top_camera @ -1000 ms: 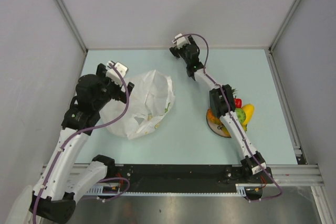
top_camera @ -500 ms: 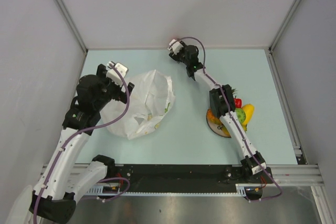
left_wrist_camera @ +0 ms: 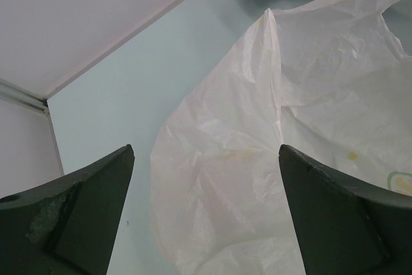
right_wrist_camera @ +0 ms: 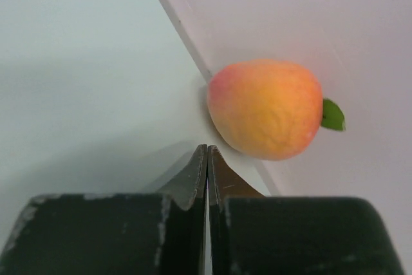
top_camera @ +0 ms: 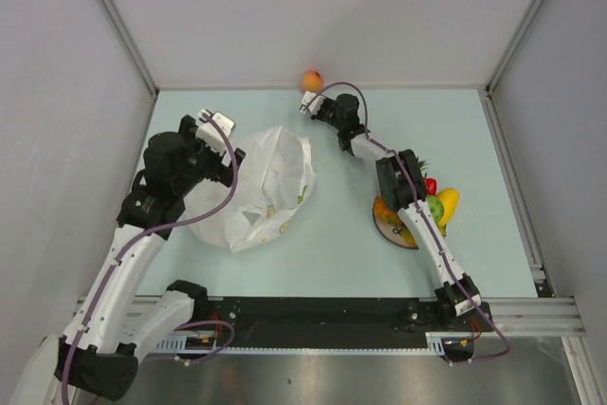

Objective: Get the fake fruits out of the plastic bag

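A pink-orange peach (top_camera: 312, 80) is seen lying at the far edge of the pale worktop (top_camera: 341, 244), against the foot of the back wall (top_camera: 313, 16) and well outside the plastic bag (top_camera: 261, 187). The right pincer (right_wrist_camera: 207, 159) is pictured just short of it, fingers pressed together with nothing between them (whether the tips touch the fruit cannot be told). The left pincer (left_wrist_camera: 206, 152) is held spread wide above the crumpled white bag, which is laid flat on the left half of the worktop; its contents cannot be made out. To the right, a red strawberry (top_camera: 430, 185), a green lumpy fruit (top_camera: 434, 206) and a long yellow fruit (top_camera: 448, 201) are shown gathered on a round plate (top_camera: 391, 232), partly hidden by the right arm.
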Robot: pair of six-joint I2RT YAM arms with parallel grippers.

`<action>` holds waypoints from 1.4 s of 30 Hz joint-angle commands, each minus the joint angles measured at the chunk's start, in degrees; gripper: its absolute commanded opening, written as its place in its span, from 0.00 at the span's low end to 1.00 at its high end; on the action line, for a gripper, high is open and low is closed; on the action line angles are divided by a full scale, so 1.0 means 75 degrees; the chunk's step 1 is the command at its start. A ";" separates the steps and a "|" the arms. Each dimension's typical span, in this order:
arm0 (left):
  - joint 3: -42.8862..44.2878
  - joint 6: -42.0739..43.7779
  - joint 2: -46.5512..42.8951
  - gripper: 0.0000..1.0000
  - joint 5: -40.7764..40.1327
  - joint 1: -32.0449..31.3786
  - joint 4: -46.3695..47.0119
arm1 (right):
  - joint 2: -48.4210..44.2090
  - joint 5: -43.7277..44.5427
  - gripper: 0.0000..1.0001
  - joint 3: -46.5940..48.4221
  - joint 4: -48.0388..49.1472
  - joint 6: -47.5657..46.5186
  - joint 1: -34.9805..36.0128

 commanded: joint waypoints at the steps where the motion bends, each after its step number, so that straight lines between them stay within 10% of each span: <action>1: 0.0378 0.0014 0.0267 1.00 0.0070 0.0105 -0.0065 | -0.0859 -0.0551 0.00 -0.1248 0.1336 -0.0316 0.0047; 10: 0.0999 0.0015 0.0807 0.99 0.0269 0.0116 -0.0757 | -0.2276 -0.0517 0.00 -0.2725 0.1535 0.0479 0.0036; 14: 0.1000 -0.0209 0.0761 1.00 0.0561 0.0105 -0.0944 | -0.2232 -0.0095 0.63 -0.2904 0.1925 0.0237 0.0176; 17: 0.0918 -0.0104 0.0889 0.99 0.0609 0.0105 -0.1050 | -0.1637 0.0340 0.81 -0.2389 0.1901 -0.0151 0.0352; 24: 0.1304 0.0131 0.1604 0.98 -0.0012 0.0105 -0.1835 | 0.0227 0.0118 0.85 0.0679 0.0541 -0.1463 0.0387; 42: 0.1726 0.0120 0.2026 0.98 -0.0223 0.0093 -0.2046 | 0.1272 0.0516 0.88 0.1023 0.0412 -0.2987 0.0083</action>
